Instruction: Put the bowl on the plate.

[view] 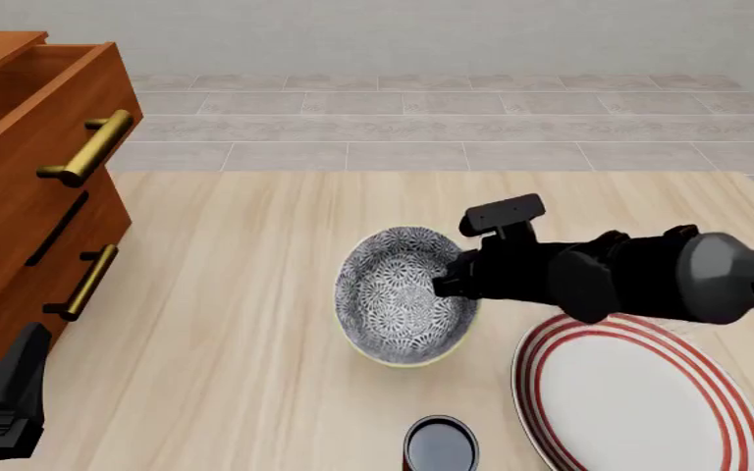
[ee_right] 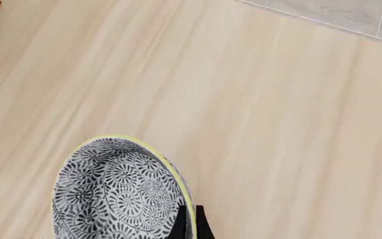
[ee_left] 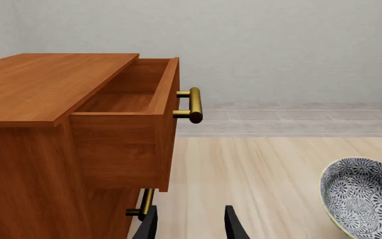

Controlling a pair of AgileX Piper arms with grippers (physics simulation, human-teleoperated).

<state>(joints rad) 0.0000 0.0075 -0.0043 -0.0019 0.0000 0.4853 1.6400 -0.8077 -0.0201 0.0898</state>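
Here, a wooden cabinet (view: 24, 186) with its top drawer (ee_left: 128, 124) pulled open is seen at the table's left. The plate (view: 639, 397) lies front right. The bowl (view: 403, 294), tilted, is pinched at its rim by the right gripper (view: 446, 280), just left of the plate. The left gripper (ee_left: 191, 224) is held spread, empty, beside the cabinet. A dark cup (view: 440, 446) stands in front.

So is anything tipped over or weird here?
Yes. The bowl is tilted on its side, not flat: the right gripper pinches its rim with jaws closed. It isn't on the plate yet. The top drawer of the wooden cabinet also hangs open.
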